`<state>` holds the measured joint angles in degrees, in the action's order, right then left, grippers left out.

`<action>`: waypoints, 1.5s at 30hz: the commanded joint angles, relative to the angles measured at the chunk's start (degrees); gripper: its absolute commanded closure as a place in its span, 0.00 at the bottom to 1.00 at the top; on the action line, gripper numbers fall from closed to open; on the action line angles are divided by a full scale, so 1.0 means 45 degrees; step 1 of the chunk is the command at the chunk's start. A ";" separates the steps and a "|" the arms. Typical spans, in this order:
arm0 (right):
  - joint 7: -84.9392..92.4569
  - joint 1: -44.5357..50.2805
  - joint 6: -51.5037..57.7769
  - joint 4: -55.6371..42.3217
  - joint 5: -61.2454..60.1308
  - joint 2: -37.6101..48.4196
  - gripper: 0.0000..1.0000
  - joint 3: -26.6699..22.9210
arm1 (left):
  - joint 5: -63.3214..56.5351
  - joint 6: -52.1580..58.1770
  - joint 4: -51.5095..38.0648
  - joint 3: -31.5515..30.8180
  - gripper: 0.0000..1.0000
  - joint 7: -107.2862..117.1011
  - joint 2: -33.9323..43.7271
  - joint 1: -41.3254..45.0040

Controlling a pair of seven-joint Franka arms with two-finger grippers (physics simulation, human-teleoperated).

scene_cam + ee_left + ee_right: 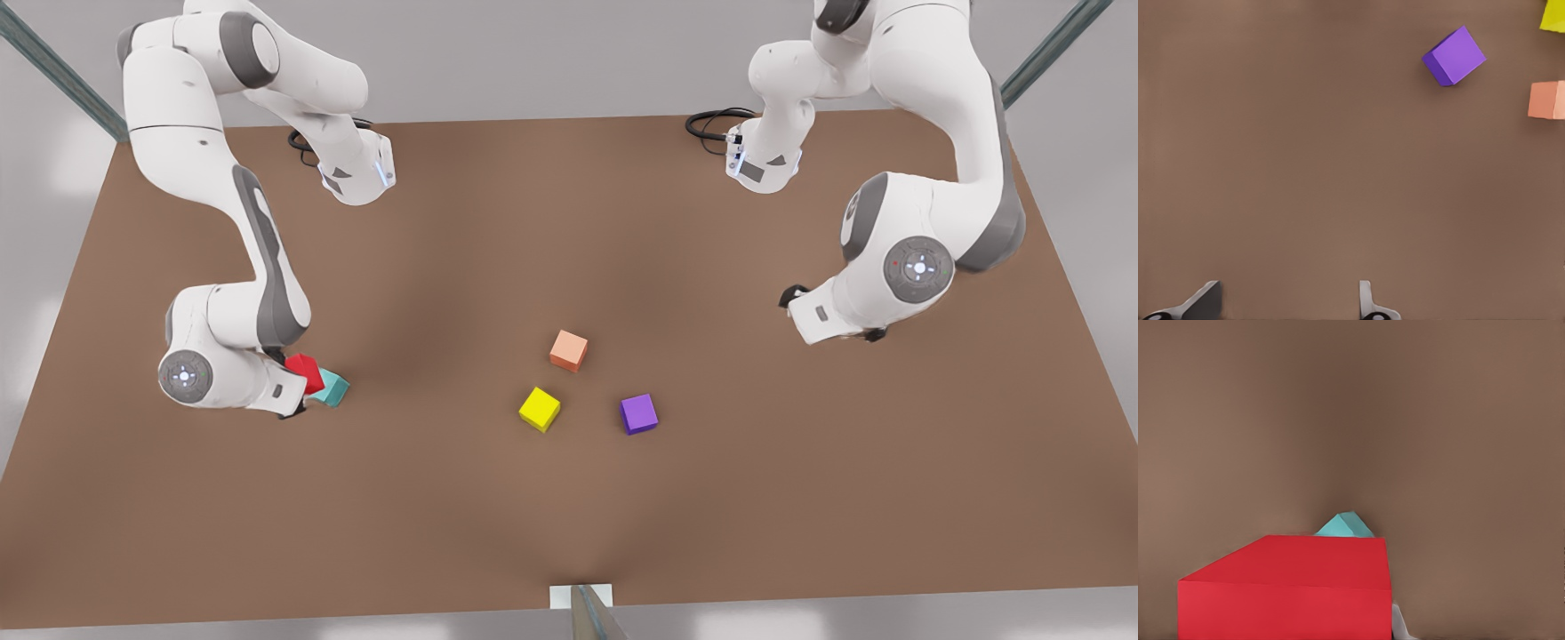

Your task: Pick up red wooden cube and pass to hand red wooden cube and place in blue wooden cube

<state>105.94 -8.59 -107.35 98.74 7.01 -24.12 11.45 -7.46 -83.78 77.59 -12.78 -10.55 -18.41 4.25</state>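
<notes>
Two pincers: right pincer [298, 396] closed on red wooden cube [305, 372], directly above and touching blue wooden cube [332, 388]. Left pincer [1288, 303] wide open, empty, waiting above desk [711, 498].

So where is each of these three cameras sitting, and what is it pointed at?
Front view: high over the table, looking down on both arms and five cubes.
Left wrist view: on the arm at the front view's right, facing the tabletop; open left gripper fingertips, purple cube.
Right wrist view: on the other arm; right gripper holding the red wooden cube over the blue wooden cube.
Shared: front and left wrist views both show purple, orange and yellow cubes.
</notes>
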 commanded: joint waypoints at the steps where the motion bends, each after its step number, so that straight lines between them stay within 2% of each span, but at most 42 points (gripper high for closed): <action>1: -0.9613 0.0013 -0.1963 0.0379 0.0493 0.0106 0.36 0.0014 | -0.0142 0.1372 -0.0992 0.0027 0.00 0.2011 -0.0302 -0.0199; 2: -1.0103 -0.0006 -0.2646 0.0985 0.0473 0.0360 0.36 0.0014 | 0.0835 0.1353 -0.1031 0.0027 0.00 0.1972 -0.0303 -0.0884; 9: -1.0709 -0.0377 -0.5558 0.3916 0.0336 0.1200 0.36 -0.0006 | 0.0818 0.1411 -0.0992 -0.0012 0.00 0.1933 -0.0322 -0.0964; 15: -1.0651 -0.0592 -0.6731 0.4639 0.0376 0.1083 0.36 -0.0025 | 0.0213 0.2017 -0.0992 -0.0051 0.00 0.1953 -0.0302 -0.0886; 26: -1.0651 -0.0690 -0.7278 0.5069 0.0356 0.0673 0.36 -0.0006 | 0.0174 0.2056 -0.0992 -0.0070 0.00 0.1992 -0.0302 -0.1120; 27: -1.0670 -0.0709 -0.7278 0.5069 0.0356 0.0692 0.31 -0.0006 | 0.0174 0.2075 -0.0992 -0.0070 0.00 0.1992 -0.0302 -0.1100; 28: -1.0729 -0.0709 -0.7278 0.5069 0.0336 0.0673 0.00 -0.0006 | 0.0173 0.2056 -0.0992 -0.0070 0.00 0.1992 -0.0302 -0.1100; 39: -1.0670 -0.0709 -0.6809 0.5049 0.0336 0.1044 0.00 0.0033 | 0.0173 0.2075 -0.0992 -0.0070 0.00 0.2031 -0.0302 -0.1081; 45: -1.0573 -0.0573 -0.4037 0.4815 -0.1597 0.2723 0.00 0.0131 | 0.0154 0.2075 -0.0992 -0.0071 0.00 0.2050 -0.0302 -0.1022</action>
<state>61.96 -11.21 -132.84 120.44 3.20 -12.73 12.02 -6.71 -74.49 73.15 -13.11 -2.21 -19.85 -0.39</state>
